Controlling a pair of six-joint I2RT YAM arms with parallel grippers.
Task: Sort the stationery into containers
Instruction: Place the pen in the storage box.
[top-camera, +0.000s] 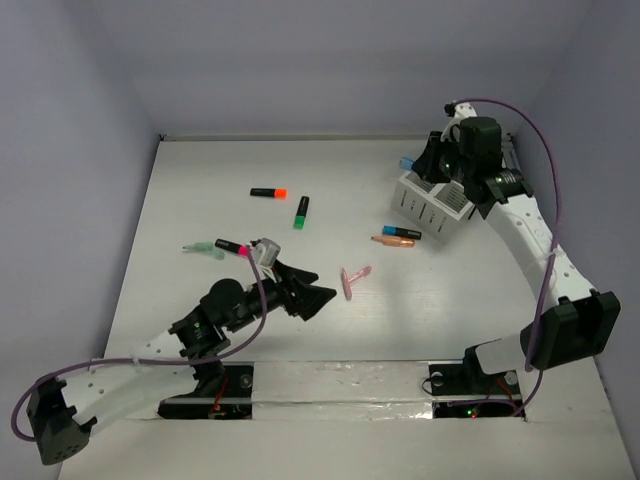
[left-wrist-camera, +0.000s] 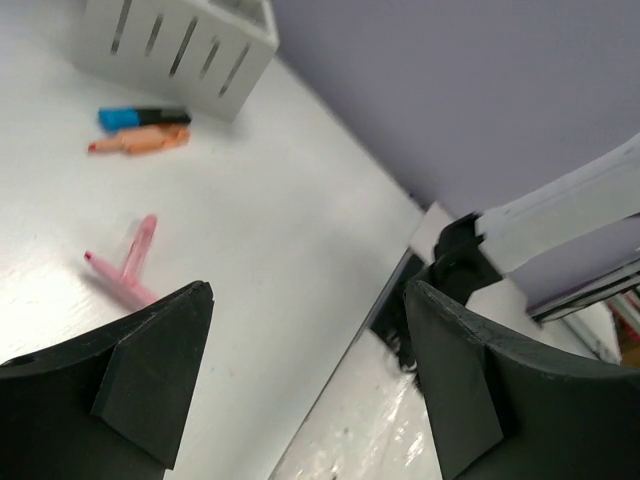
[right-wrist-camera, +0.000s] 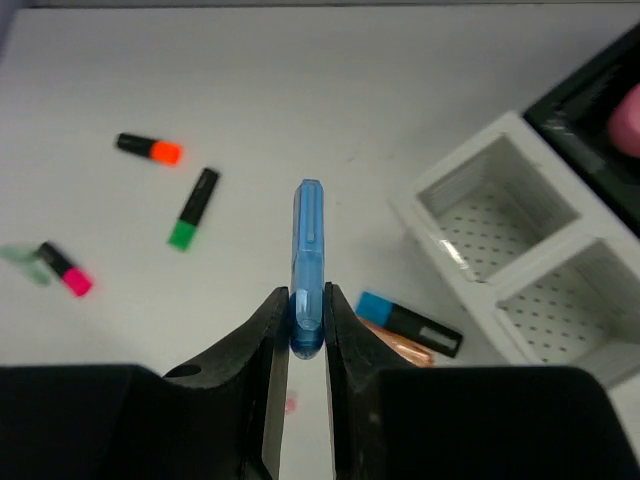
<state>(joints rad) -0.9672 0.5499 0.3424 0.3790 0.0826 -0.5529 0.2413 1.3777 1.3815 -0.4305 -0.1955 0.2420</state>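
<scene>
Pale lavender walls enclose a white tabletop (top-camera: 200, 160), seen from above. Two black-and-white robot arms rise from its near edge. The right arm (top-camera: 530, 235) stretches to the far right corner, and the left arm (top-camera: 150, 350) lies low across the near left.

A white slatted plastic box (top-camera: 430, 205) with open compartments stands at the far right. The right wrist view shows a black box (right-wrist-camera: 585, 110) joined to it, with something pink inside.

The right claw (right-wrist-camera: 307, 320) hovers by the white box's far left corner, pinching one end of a translucent blue pen-like piece (right-wrist-camera: 308, 245). The piece's long axis points straight out past the fingertips. The empty white compartments lie just to its right in the wrist view, so the drop probably needs only a short shift that way.

The left claw (left-wrist-camera: 310, 340) is spread wide and holds nothing. A pink T-shaped piece (top-camera: 353, 280) lies on the table just beyond its fingertips, much nearer this arm than the other.

Other stationery lies loose:
- A blue-capped black highlighter (top-camera: 402, 232) and a copper-coloured pen (top-camera: 392, 241) lie side by side, just in front of the white box.
- An orange-capped black highlighter (top-camera: 268, 192) and a green-capped black highlighter (top-camera: 301, 212) lie mid-table.
- A pink-capped black highlighter (top-camera: 230, 246) lies at the left, beside a pale green T-shaped piece (top-camera: 200, 247) and perhaps touching it.
</scene>
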